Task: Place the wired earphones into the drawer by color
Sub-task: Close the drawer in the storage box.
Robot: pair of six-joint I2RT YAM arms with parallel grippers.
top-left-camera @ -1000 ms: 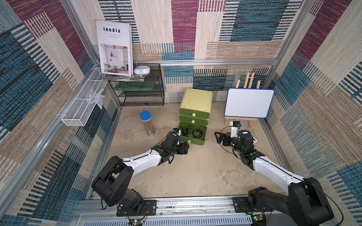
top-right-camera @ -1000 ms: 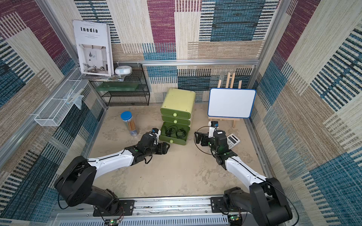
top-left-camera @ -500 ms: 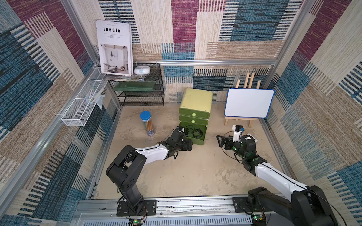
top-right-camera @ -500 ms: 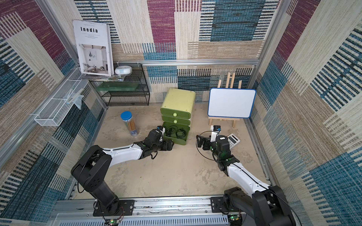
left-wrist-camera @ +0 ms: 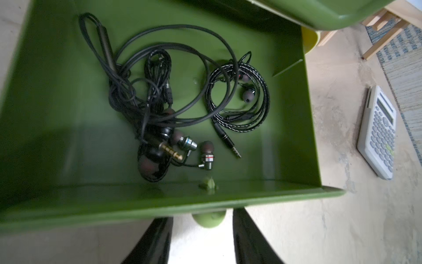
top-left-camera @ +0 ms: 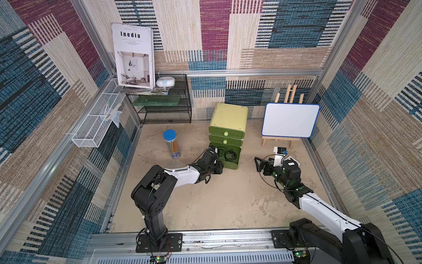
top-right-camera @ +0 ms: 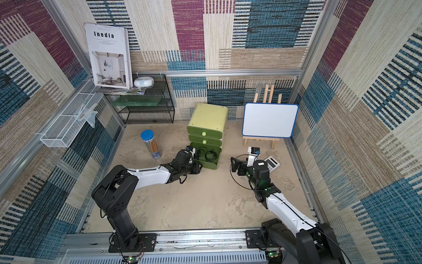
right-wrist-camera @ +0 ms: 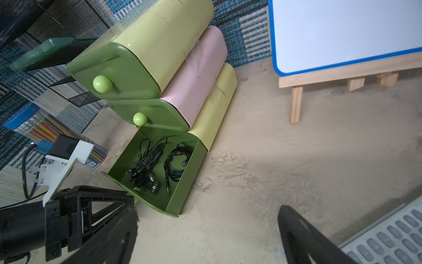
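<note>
- Look first to the black earphones point(left-wrist-camera: 146, 96): all lying inside the pulled-out bottom drawer point(left-wrist-camera: 159, 201), a loose tangle beside a tidier braided coil point(left-wrist-camera: 239, 98), with jack plugs pointing at the front wall.
- Count no earphones on the floor point(top-left-camera: 228, 194) in both top views (the two upper drawers point(right-wrist-camera: 118, 75) shut, contents hidden), so judge the step in hand as shutting this last drawer.
- Find the left gripper point(left-wrist-camera: 202, 217) low at the drawer front, its fingers point(left-wrist-camera: 157, 240) narrowed to either side of the round knob point(left-wrist-camera: 209, 220). Note a sliver of daylight on each flank, so not clamped on it.
- Either pinch the knob squarely or press flat on the drawer front.
- Push straight along the drawer's travel, never sideways, lest the light cabinet point(top-left-camera: 229, 116) skid.
- Watch for cable loops riding up over the rim; none over it now.
- Ease off near the end to avoid jolting the stack.
- Leave the right gripper point(right-wrist-camera: 205, 233) where it hangs, spread wide and empty, near the calculator point(right-wrist-camera: 388, 240) and well apart from the cabinet.
</note>
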